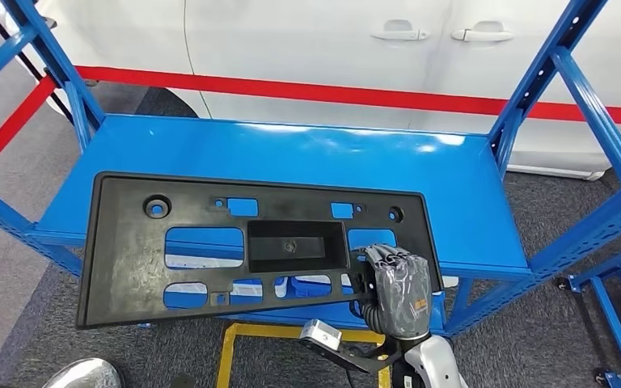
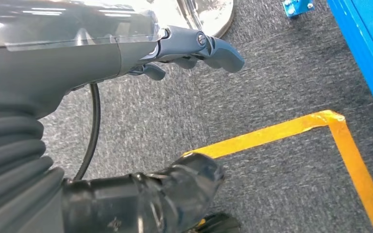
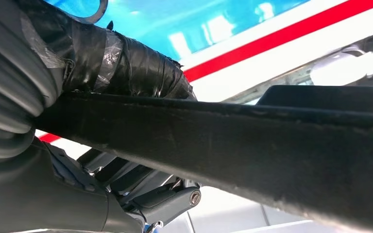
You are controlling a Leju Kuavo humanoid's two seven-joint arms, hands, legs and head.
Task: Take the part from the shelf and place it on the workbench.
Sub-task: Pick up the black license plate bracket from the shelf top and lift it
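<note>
Part [image 1: 170, 250], a long black plastic panel with cut-outs and a recessed pocket at its centre, sits nearest in the head view, its long axis running from nine o'clock to three o'clock and tilted slightly, the three o'clock end higher. The right hand [image 1: 400, 287] grips its near edge at about five o'clock of the panel, fingers wrapped over the top face and thumb beneath, so nearly all of the panel stretches away toward nine o'clock from the grip. That lopsided hold is what the coming carry turns on, in my judgement: the far end could sag or swing.

The left hand [image 2: 194, 51] hangs over grey carpet [image 2: 281, 73] beside a yellow tape line [image 2: 272, 133], fingers loosely curled and holding nothing, well apart from the panel.

The right wrist view adds what the head view hides: the taped thumb [image 3: 126, 68] pressed against the panel's edge, dark fingers closing on the other side.

Behind the panel lies the blue shelf [image 1: 291, 153]; whether the panel touches it I cannot tell. Farthest, at twelve o'clock, stands a white car [image 1: 307, 40].
</note>
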